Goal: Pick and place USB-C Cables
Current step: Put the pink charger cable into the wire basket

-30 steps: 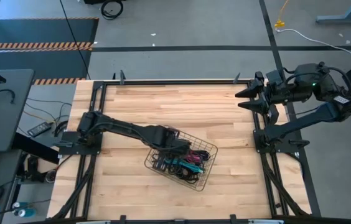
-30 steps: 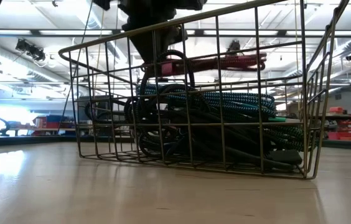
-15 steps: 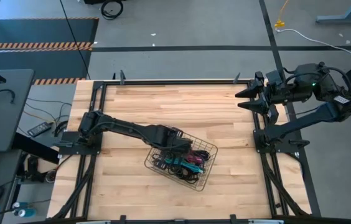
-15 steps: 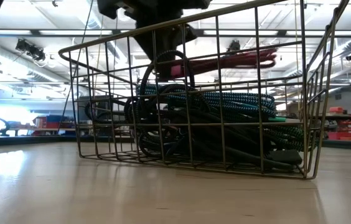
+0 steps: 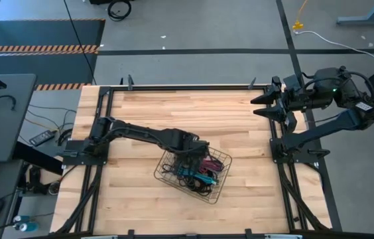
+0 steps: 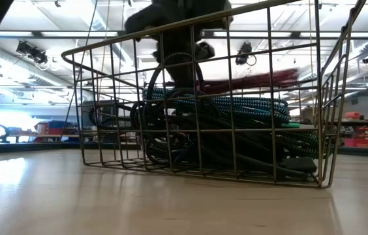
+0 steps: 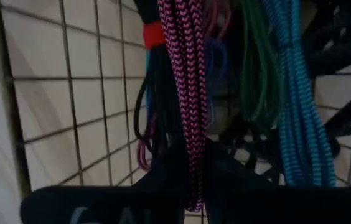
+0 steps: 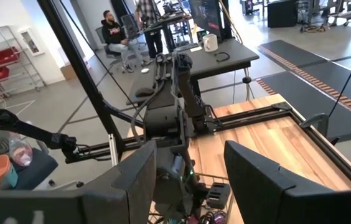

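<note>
No legible text or labels.

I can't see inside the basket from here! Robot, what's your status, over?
Left gripper shut on the magenta cable, over the wire basket. Right gripper open, parked at the table's far right corner. Other cables tangled beneath.

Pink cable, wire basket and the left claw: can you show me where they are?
pink cable [image 7: 186,93], left wrist view, on its braided strand.
wire basket [image 6: 331,117], low view, on its right wall.
left claw [image 7: 187,167], left wrist view, between its fingertips, shut on the pink cable.
</note>
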